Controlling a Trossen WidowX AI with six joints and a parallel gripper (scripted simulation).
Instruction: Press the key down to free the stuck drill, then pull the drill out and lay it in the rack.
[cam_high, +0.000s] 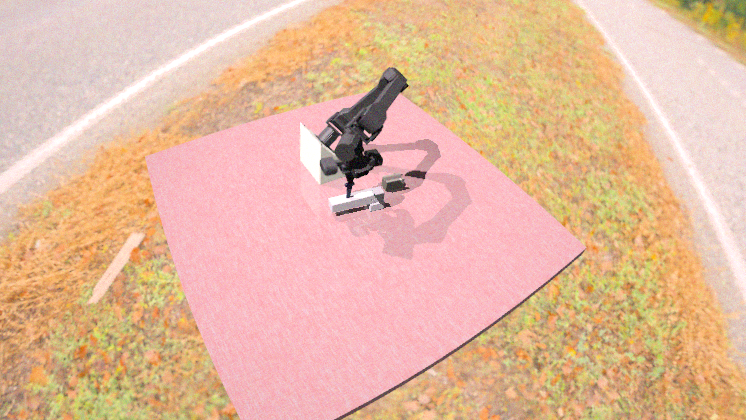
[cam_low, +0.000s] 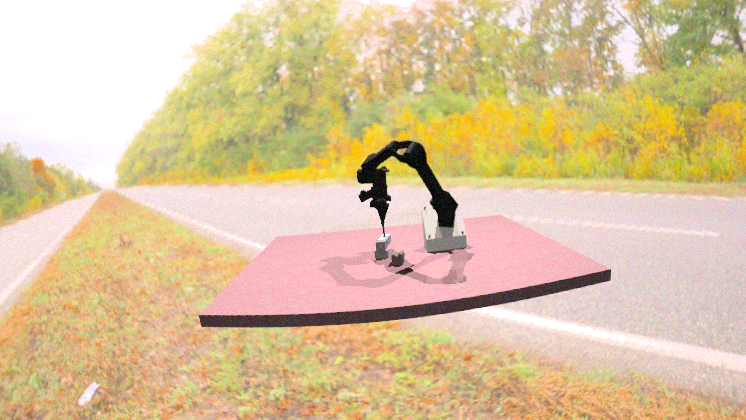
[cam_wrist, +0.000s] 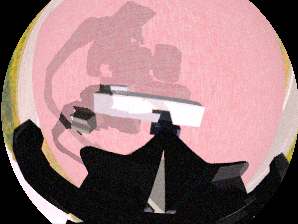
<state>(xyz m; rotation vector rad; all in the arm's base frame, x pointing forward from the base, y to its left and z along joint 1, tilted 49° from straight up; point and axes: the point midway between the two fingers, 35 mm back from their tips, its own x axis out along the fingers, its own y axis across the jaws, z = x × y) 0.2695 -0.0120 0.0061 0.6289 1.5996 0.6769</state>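
Note:
A dark blue T-shaped key (cam_high: 349, 188) (cam_wrist: 175, 130) stands upright from the top of a long white block (cam_high: 356, 201) (cam_low: 384, 246) (cam_wrist: 145, 106). My gripper (cam_high: 351, 178) (cam_low: 383, 218) (cam_wrist: 165, 132) is shut and empty, pointing straight down, its tips at the key's head; whether they touch it I cannot tell. A grey-olive notched block, apparently the rack (cam_high: 393, 182) (cam_low: 397, 258) (cam_wrist: 83, 120), stands beside the white block's far end from the key. A small pale piece (cam_high: 376, 207) (cam_wrist: 120, 88) sits at that end's side; I cannot make out the drill clearly.
The pink table top (cam_high: 292, 292) (cam_low: 313, 297) (cam_wrist: 215, 65) carries everything. The arm's pale base plate (cam_high: 311, 156) (cam_low: 444, 243) stands behind the white block. The arm's shadow falls across the table around both blocks.

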